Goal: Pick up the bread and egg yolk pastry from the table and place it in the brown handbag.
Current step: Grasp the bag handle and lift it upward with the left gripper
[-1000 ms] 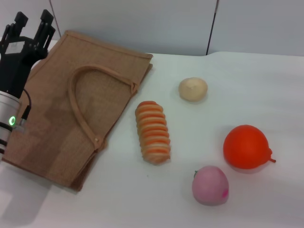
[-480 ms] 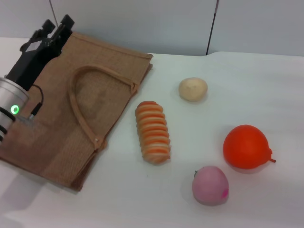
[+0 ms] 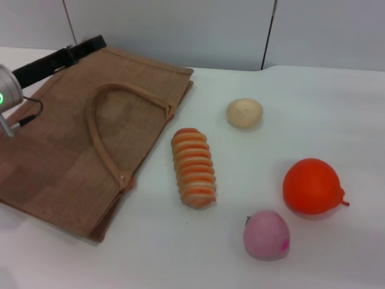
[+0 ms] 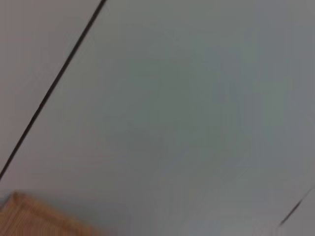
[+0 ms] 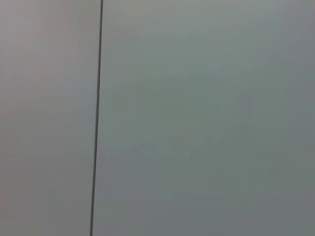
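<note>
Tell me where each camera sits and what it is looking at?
Head view: sits on the robot's head, looking down at the table with the bag, bread and pastry; the left end effector reaches over the bag's far edge.
Left wrist view: sits on the left arm, facing the grey wall; none of the robot shows.
Right wrist view: sits on the right arm, facing the wall; no arm or end effector shows.
Shared: the head and left wrist views both show the bag.

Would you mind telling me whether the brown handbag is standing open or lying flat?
Lying flat: the brown handbag lies on its side on the table, one handle resting on its upper face. Its mouth shows no gap.
</note>
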